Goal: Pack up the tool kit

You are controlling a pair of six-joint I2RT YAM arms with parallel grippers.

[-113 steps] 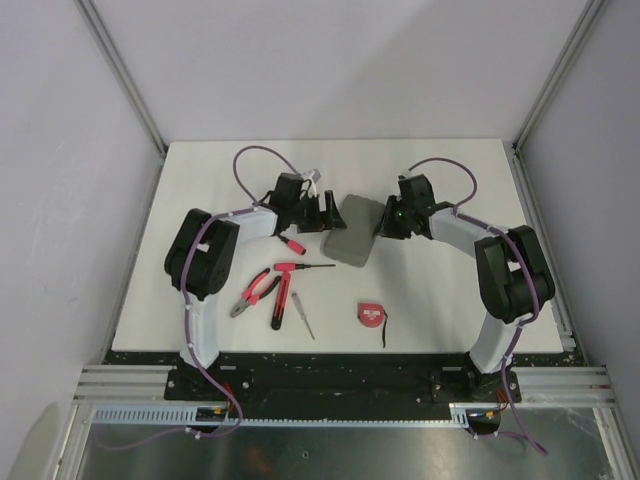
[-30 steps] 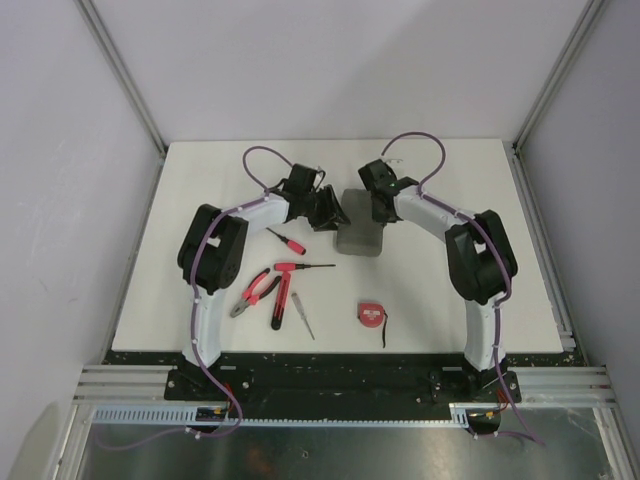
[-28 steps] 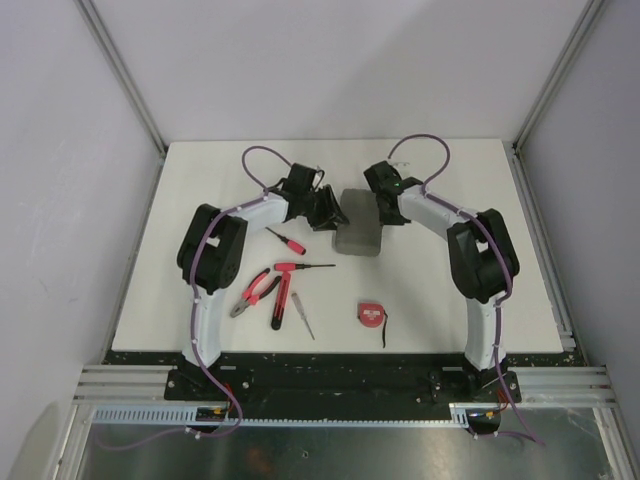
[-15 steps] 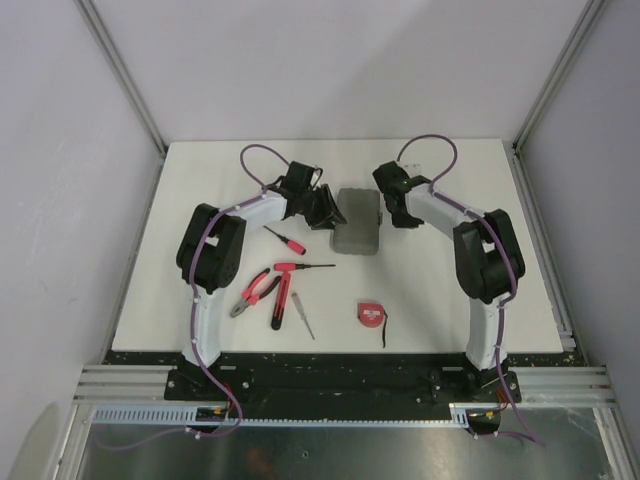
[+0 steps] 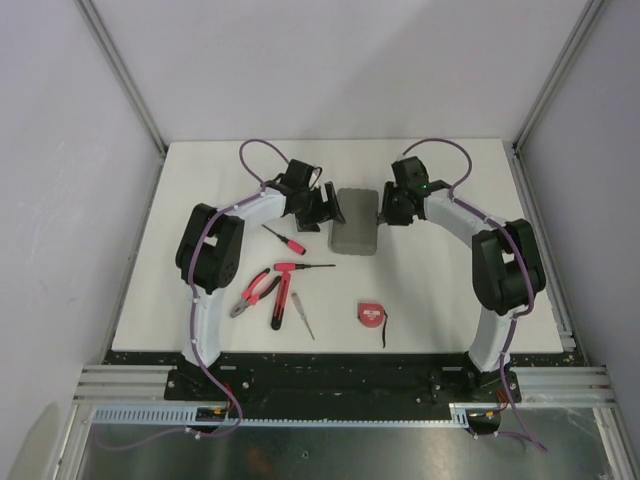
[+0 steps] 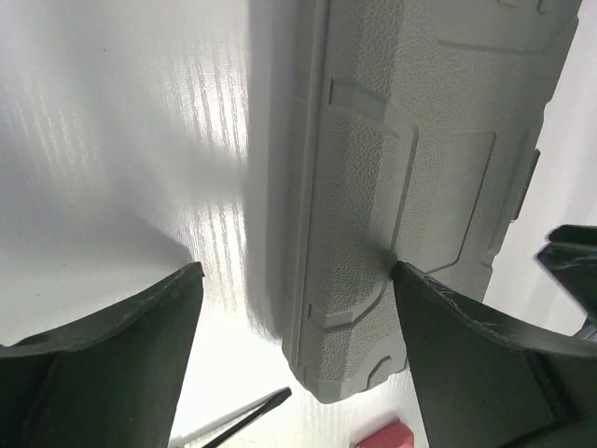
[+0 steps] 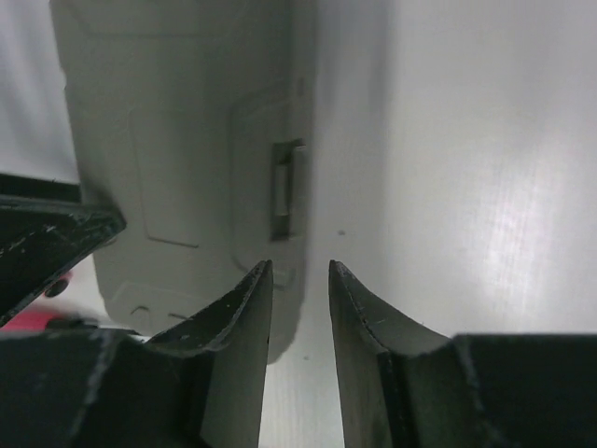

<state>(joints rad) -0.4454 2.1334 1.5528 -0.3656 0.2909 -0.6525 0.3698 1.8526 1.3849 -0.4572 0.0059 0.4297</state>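
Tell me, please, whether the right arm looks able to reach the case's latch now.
Probably yes: the right fingers, slightly parted, point straight at the latch on the shut case, nothing between.

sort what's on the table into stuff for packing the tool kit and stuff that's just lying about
For the job: shut grey plastic clamshell case; red-handled pliers; small red-handled screwdriver; red-and-black utility knife; black-shafted screwdriver; thin silver tool; round red tape measure.

Just there: white table top; purple arm cables; metal frame rail. No loose item looks unrelated.
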